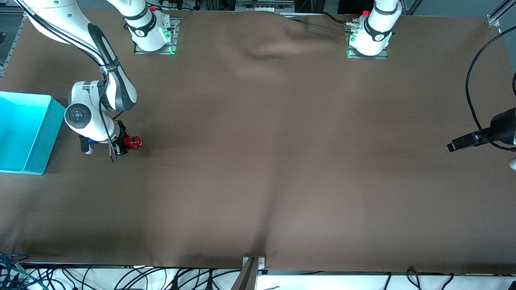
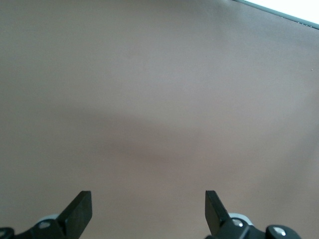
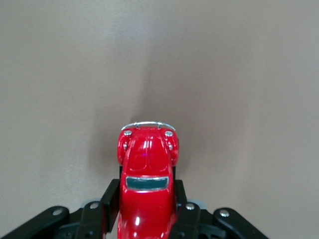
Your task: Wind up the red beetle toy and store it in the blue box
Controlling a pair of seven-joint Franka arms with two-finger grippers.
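The red beetle toy (image 1: 133, 141) (image 3: 146, 174) sits in my right gripper (image 1: 128, 143) (image 3: 145, 199), whose black fingers (image 3: 110, 199) press against both sides of its body; the gripper is shut on it, low over the brown cloth, and I cannot tell whether the wheels touch. The blue box (image 1: 38, 133) stands beside it at the right arm's end of the table, its cyan inside showing. My left gripper (image 2: 148, 206) is open with nothing between its fingers (image 2: 79, 211), over bare cloth. In the front view the left hand is at the right edge.
A brown cloth (image 1: 258, 161) covers the whole table, with soft wrinkles near the arm bases. My black left gripper, with a cable (image 1: 483, 137), juts in at the left arm's end. Cables hang along the table edge nearest the front camera.
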